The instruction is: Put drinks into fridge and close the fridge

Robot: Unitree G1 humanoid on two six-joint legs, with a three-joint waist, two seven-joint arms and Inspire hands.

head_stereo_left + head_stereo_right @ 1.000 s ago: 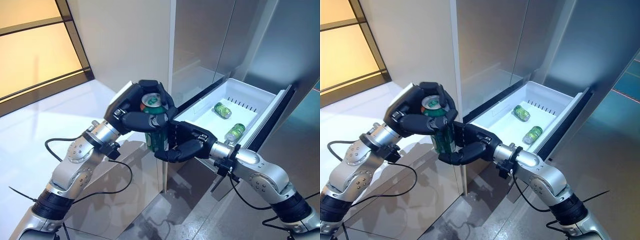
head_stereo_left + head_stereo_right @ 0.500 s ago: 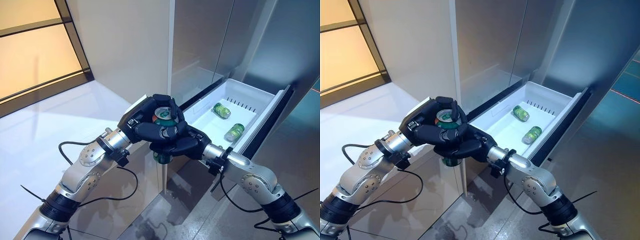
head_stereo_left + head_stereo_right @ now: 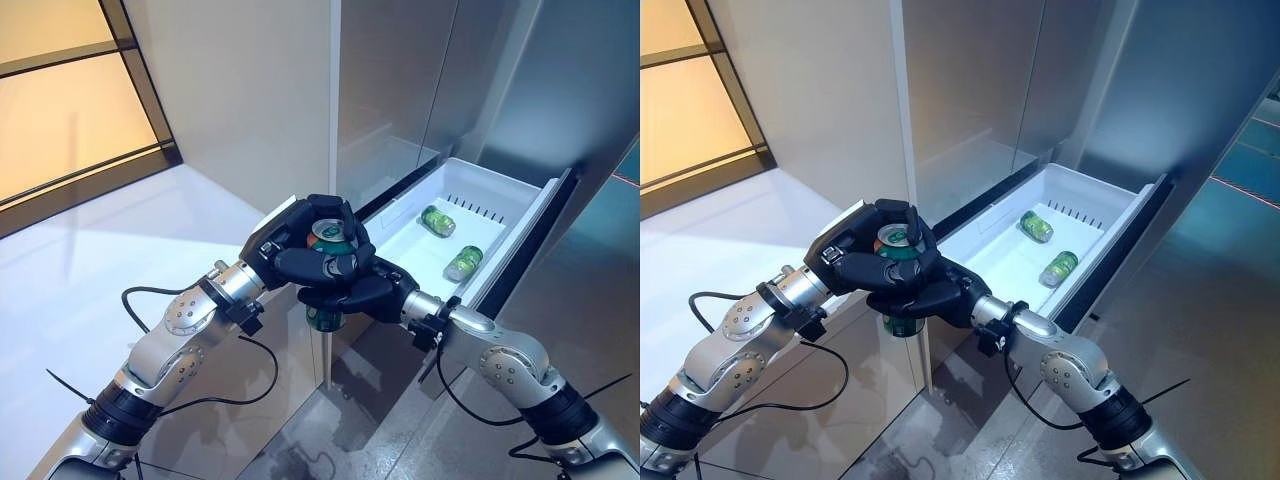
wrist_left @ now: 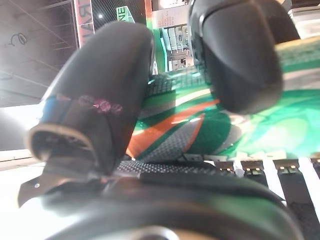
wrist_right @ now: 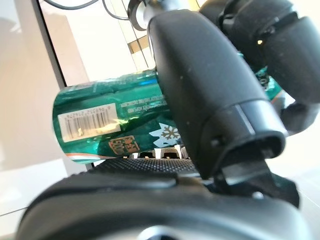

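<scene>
A white table top fills the left side, with an amber-lit window (image 3: 60, 100) in a dark frame behind it and a cream wall panel (image 3: 240, 90) next to that. Near the middle, the robot's left hand (image 3: 300, 235) comes in from the lower left and wraps its fingers over the top of a green can (image 3: 325, 318), whose silver lid shows between them; the left wrist view shows the fingers curled against the can's printed side. Just beside and below it, the right hand (image 3: 350, 292) reaches in from the lower right and is still open at the same can, thumb and fingers not yet closed round its body. The can stands upright, held in the air by the left hand alone in front of the fridge's front edge, outside the drawer. To the right, the steel fridge (image 3: 480, 70) has its white drawer (image 3: 505, 190) pulled out. Two more green cans lie on their sides inside: one can (image 3: 437, 220) near the drawer's back wall, another can (image 3: 463, 263) near its right rim, the two apart.
</scene>
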